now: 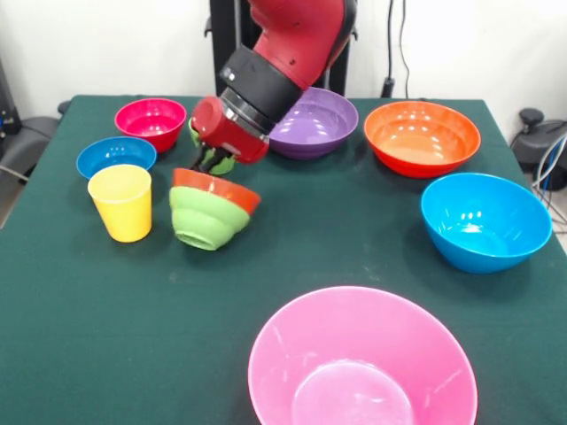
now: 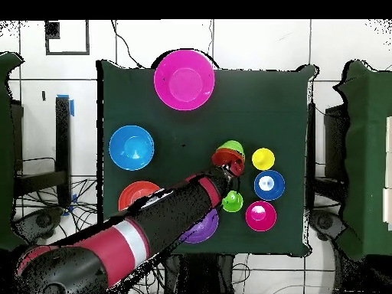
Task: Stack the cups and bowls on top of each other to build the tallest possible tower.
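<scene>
Bowls ringed the gripper (image 1: 213, 162): nearest the camera sat the pink bowl (image 1: 359, 363), farther back the light blue bowl (image 1: 485, 220), both well off to one side of it. Just below the gripper, a small green bowl (image 1: 206, 219) lay tilted with an orange-red bowl (image 1: 218, 188) nested against it, the yellow cup (image 1: 121, 202) beside them and the dark blue bowl (image 1: 115, 156) behind that. The gripper was closed, and something green showed at its tip; past it stood the magenta bowl (image 1: 151, 119), purple bowl (image 1: 314, 122) and orange bowl (image 1: 422, 135).
</scene>
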You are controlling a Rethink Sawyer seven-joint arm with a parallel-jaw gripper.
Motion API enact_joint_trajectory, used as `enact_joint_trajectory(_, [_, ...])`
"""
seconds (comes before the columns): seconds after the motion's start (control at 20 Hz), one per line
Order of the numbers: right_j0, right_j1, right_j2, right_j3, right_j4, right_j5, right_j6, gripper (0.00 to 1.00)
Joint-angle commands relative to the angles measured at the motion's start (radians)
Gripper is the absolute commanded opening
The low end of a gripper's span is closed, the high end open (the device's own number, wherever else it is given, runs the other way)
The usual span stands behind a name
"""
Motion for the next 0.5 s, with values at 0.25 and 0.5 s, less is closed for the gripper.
enact_joint_trajectory(0.25, [0.032, 0.071, -0.088, -0.126, 0.051, -0.112, 0.085, 0.00])
enact_joint_trajectory(0.5, [0.020, 0.079, -0.102, -0.129, 0.076, -0.161, 0.098, 0.00])
